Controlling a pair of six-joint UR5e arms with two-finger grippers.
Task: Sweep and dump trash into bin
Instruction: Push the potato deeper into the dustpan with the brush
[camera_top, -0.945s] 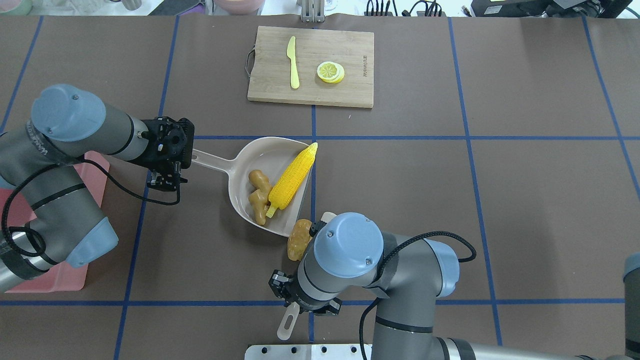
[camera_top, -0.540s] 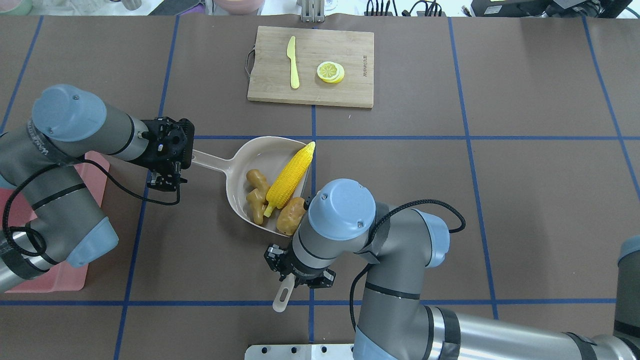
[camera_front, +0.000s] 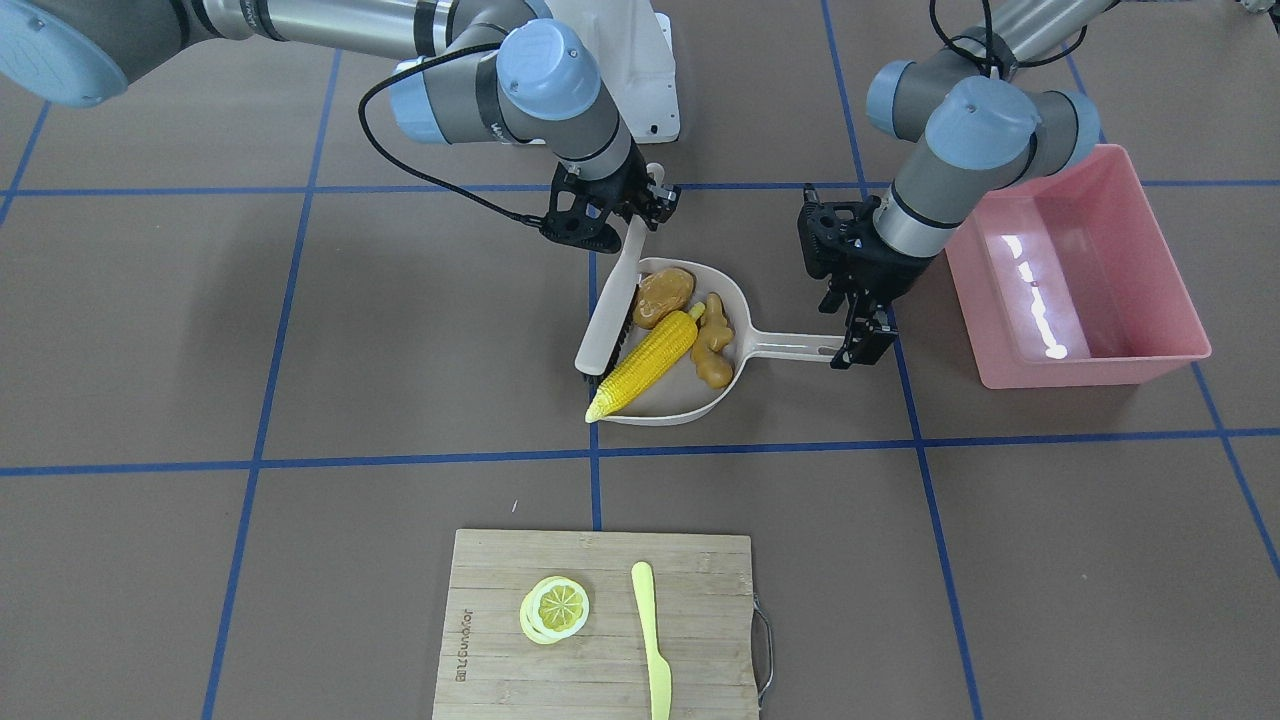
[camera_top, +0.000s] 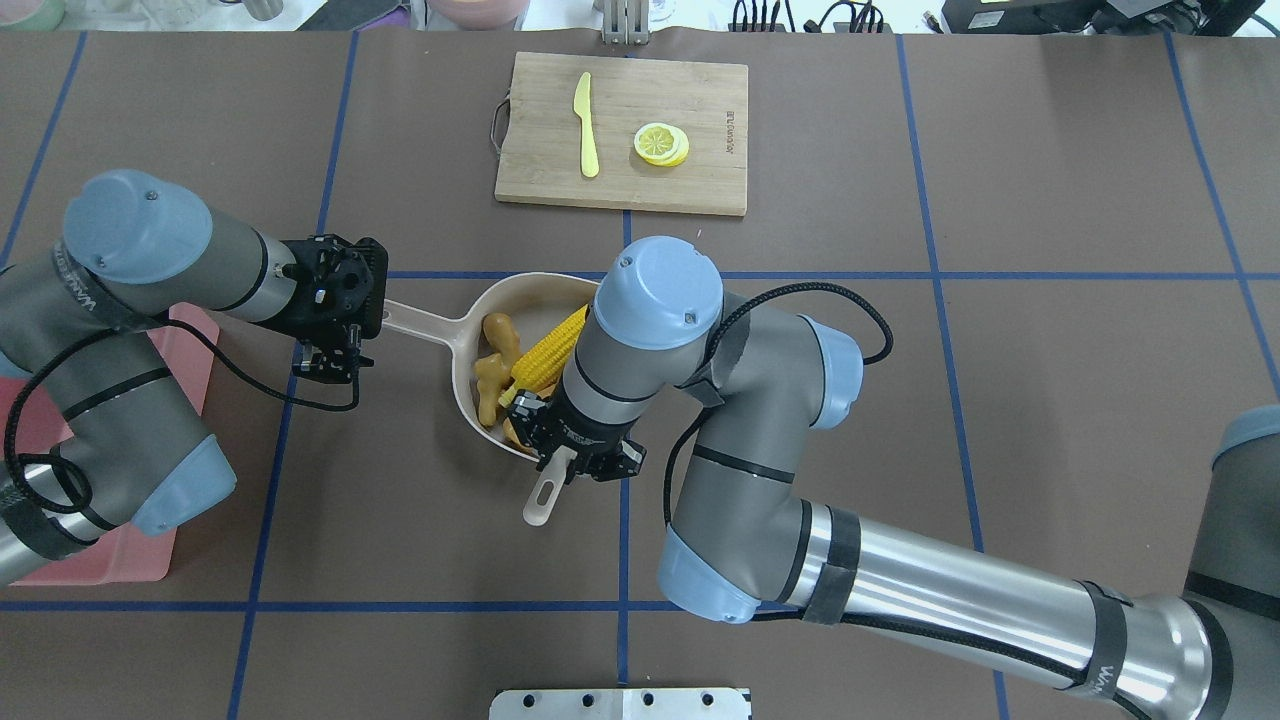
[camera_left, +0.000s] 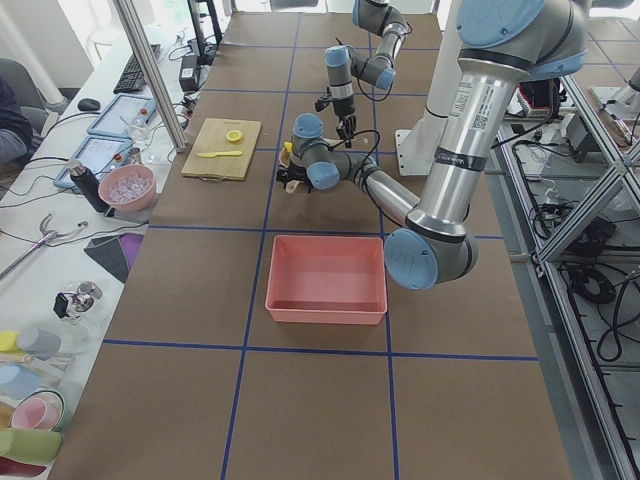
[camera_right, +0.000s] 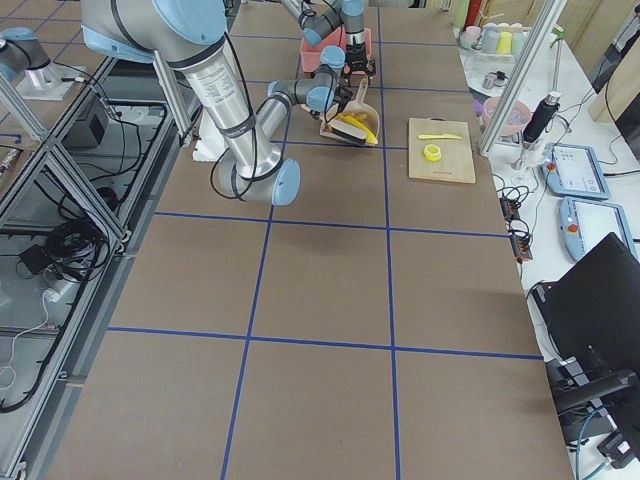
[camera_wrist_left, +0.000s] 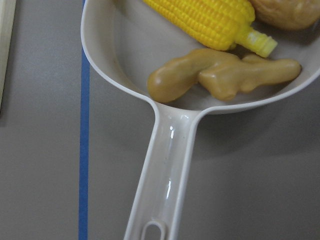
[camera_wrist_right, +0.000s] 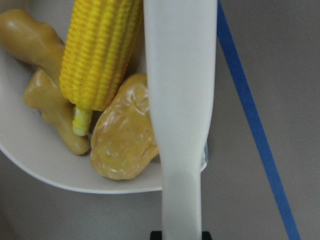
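The beige dustpan holds the yellow corn cob, the tan-brown potato lump and the knobbly ginger root. My left gripper is open at the end of the dustpan handle. My right gripper is shut on the handle of a white brush, whose head stands along the pan's open edge, against the corn and potato. In the overhead view my right arm hides the potato. The pink bin stands on the table just behind my left arm and holds nothing.
A wooden cutting board lies on the far side of the table with a pale yellow knife and lemon slices on it. The bin also shows under my left arm in the overhead view.
My right arm has swept the brush forward to the pan's mouth, pushing the potato from the table into the dustpan and shoving the corn and ginger deeper in. My left arm has not moved.
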